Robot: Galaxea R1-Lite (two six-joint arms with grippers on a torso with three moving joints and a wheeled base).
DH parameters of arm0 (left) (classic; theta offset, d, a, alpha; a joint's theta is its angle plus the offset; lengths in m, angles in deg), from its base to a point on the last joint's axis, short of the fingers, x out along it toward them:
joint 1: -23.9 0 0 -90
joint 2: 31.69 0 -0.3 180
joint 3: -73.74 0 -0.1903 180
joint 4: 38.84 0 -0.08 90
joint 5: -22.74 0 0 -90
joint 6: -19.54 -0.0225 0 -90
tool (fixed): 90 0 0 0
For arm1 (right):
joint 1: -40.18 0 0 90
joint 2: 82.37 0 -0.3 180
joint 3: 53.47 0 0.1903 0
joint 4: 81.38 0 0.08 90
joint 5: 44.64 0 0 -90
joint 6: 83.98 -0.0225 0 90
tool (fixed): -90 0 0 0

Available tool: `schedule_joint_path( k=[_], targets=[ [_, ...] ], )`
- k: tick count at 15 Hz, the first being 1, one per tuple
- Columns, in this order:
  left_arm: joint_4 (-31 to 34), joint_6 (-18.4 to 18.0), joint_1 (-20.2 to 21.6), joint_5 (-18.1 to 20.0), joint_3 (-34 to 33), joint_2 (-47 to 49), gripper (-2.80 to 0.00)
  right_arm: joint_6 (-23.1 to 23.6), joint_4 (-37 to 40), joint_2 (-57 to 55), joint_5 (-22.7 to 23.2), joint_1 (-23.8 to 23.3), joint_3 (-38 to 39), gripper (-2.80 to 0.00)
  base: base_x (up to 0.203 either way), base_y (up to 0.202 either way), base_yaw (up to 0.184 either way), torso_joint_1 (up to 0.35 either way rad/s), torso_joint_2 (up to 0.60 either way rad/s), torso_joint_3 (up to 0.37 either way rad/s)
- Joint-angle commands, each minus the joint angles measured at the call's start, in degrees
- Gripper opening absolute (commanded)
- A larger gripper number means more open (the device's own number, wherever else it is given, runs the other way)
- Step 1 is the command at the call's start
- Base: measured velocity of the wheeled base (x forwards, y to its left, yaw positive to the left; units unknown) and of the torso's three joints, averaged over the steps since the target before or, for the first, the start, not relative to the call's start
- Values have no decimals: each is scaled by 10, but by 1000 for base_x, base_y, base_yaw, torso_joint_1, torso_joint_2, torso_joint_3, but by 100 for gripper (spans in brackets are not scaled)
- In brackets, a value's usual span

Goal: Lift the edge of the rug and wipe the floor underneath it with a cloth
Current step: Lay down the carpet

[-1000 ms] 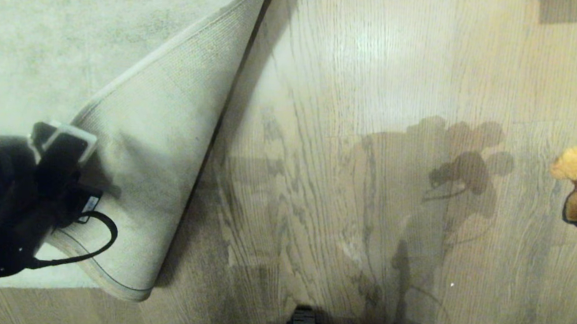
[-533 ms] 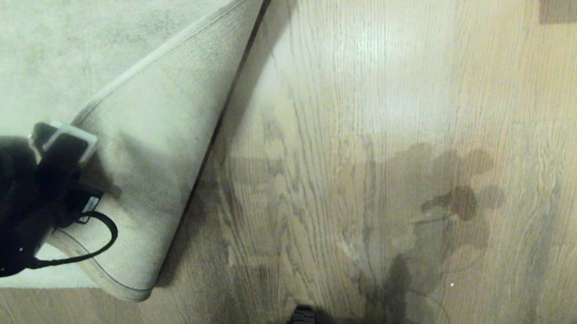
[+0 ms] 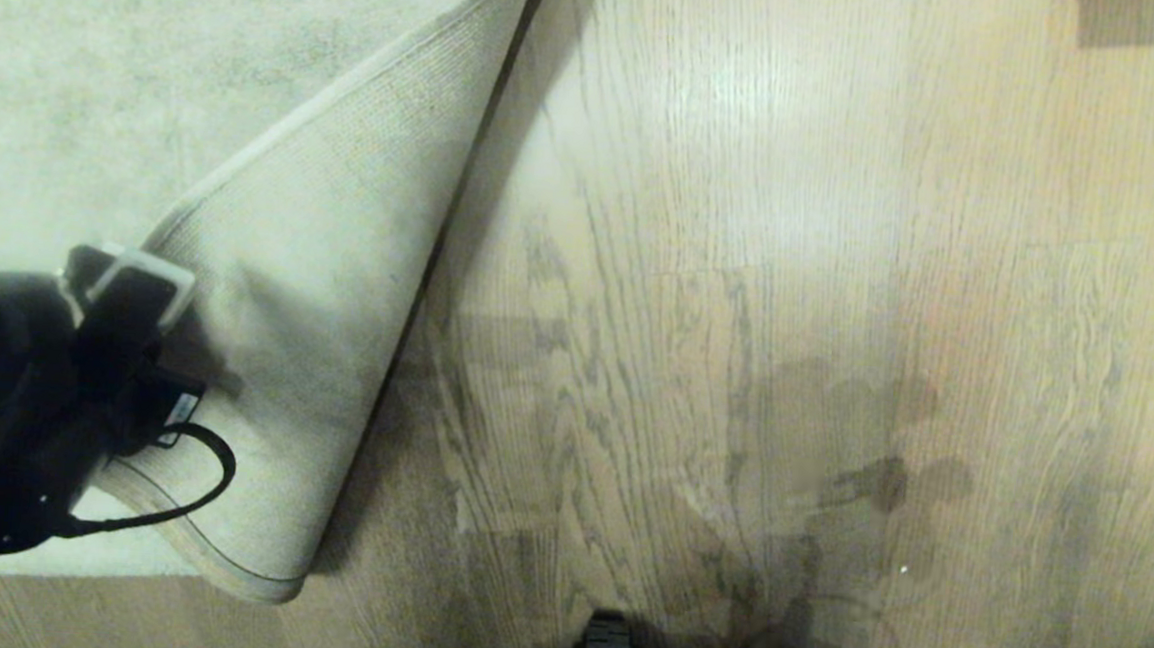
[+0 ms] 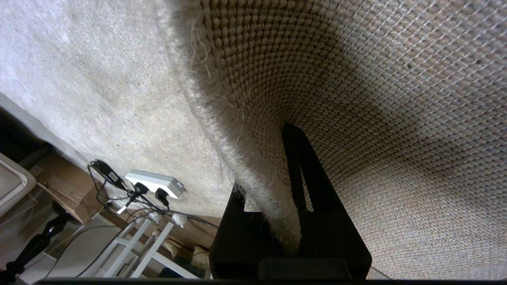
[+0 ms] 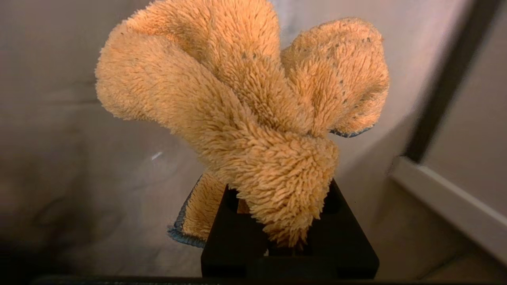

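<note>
The rug edge [image 3: 319,278] is folded back, its beige woven backing up, baring wood-grain floor [image 3: 740,274]. The fluffy orange cloth [image 5: 245,118] is bunched, blue-trimmed.

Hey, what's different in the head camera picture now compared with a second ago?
The right hand carrying the fluffy orange cloth slid out past the right edge of the head view; its shadow on the light wood-grain floor drifted down toward the robot. It is shut on the cloth in its wrist view. Unchanged: the left hand pinches the folded-back pale grey rug edge, woven backing up.
</note>
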Motion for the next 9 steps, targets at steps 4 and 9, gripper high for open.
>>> schedule_joint_path(
  k=[4, 9],
  targets=[
    [-3, -2, 0, -2, -1, 0, -280, -97, 203, 166, 155, 17, -17, -280, 0, 0, 0, 0, 0, 0],
    [-3, -2, 0, -2, -4, -3, -280, -214, 194, 166, 136, 17, -5, -280, 0, 0, 0, 0, 0, 0]
  ],
)
